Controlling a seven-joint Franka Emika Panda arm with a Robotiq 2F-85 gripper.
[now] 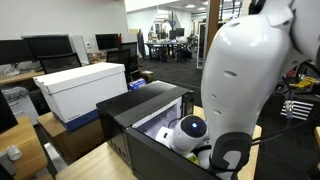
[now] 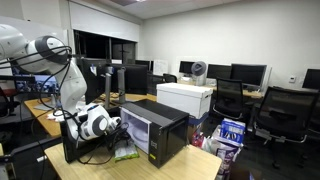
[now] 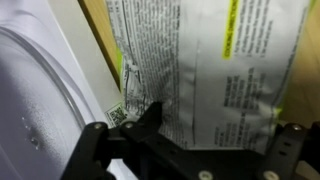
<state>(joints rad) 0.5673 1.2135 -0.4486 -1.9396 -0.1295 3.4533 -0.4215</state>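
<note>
While parked beside black microwave, hangs over printed packet on wooden tabletop with claw spread wide, gripping nothing; microwave looks empty.

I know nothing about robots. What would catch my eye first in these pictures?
A big white robot arm fills the foreground of an exterior view, bending down beside a black microwave on a wooden table. In the wrist view its open gripper hangs close over a printed packet with a yellow-green label. A large white box stands near the microwave.
</note>
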